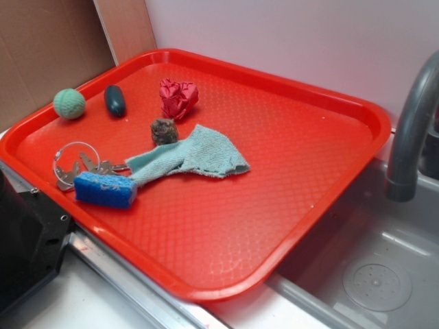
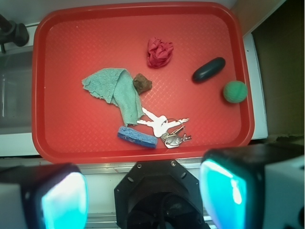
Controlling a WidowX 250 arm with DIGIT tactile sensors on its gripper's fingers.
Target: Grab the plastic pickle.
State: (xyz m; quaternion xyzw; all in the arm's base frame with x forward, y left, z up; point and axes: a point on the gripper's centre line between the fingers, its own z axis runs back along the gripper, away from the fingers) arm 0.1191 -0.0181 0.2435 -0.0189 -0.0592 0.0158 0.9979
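A: Seven items sitting on red tray. Reading them off the wrist view w/ clock positions, tray centre as hub.

B: Going ahead.

A: Item 1, plastic pickle: dark teal oval, glossy, lying at approx 2 o'clock, tilted, upper end pointing toward the far right corner. Item 2, green ball: sitting just beside the pickle at 3 o'clock, not touching as far as I can tell. Item 3, red crumpled wad at 12. Item 4, brown fuzzy lump near centre, touching item 5, teal cloth, spreading toward 9. Item 6, keys on ring at 6. Item 7, blue sponge at 7, w/ the cloth's tail reaching down next to it.

B: Tool status?

A: Gripper: fingers standing wide apart, holding nothing, hanging back off the tray's near edge. Exterior view isn't showing the fingers at all, only tray + sink.

B: Step in hand?

A: Approaching, I'd say; nothing grasped yet. Pickle is lying well apart from the gripper.

B: Handling notes?

A: Judgement only: travelling toward 2 o'clock, rotating wrist so the jaws are closing across the short axis, not end to end. Centring on the middle, since smooth plastic is prob. prone to squirting out. Keeping the ball-side finger inside the gap btw. pickle and ball. Descending close to the tray floor before closing.
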